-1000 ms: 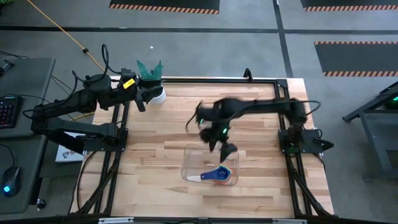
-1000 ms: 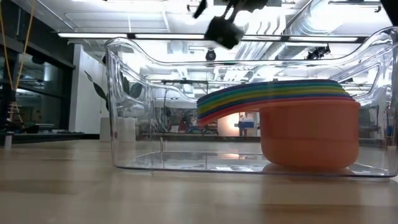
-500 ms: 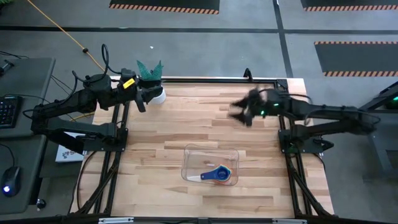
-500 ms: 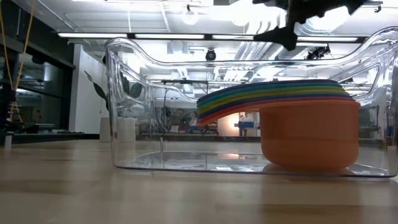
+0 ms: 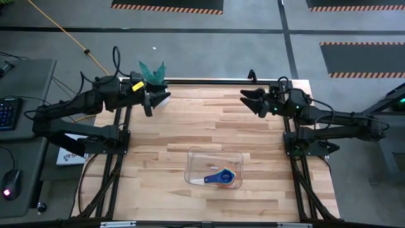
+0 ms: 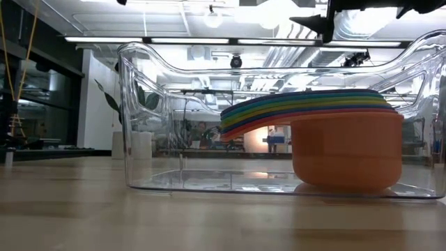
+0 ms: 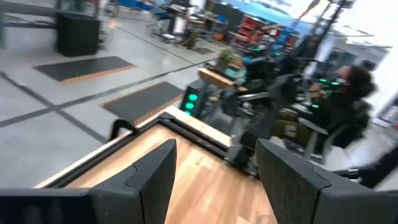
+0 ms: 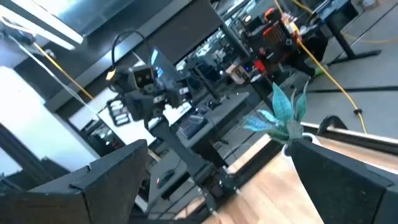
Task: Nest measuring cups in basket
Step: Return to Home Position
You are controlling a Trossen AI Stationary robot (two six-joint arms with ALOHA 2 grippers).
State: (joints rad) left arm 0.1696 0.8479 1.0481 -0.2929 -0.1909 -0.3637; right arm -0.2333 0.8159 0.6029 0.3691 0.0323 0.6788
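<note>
The measuring cups (image 5: 221,178) sit nested in one stack inside the clear basket (image 5: 196,159), near the table's front middle. In the low view the orange cup (image 6: 347,152) rests on the basket floor with the coloured handles (image 6: 258,115) fanned out above it. My right gripper (image 5: 247,100) stands open, high over the table's far right part, pointing level toward the left edge. My left gripper (image 5: 158,99) stands open at the far left corner, level, pointing right. Neither touches anything.
A white pot with a green plant (image 5: 153,75) stands at the far left corner, just beyond my left gripper. The bare wooden tabletop (image 5: 190,126) stretches between the two arms. A black frame rail (image 5: 209,81) runs along the table's far edge.
My right gripper has left the basket, swinging up and toward the table's far right corner, and has tipped from pointing down to pointing level toward the left. The nested cups stay still in the basket.
</note>
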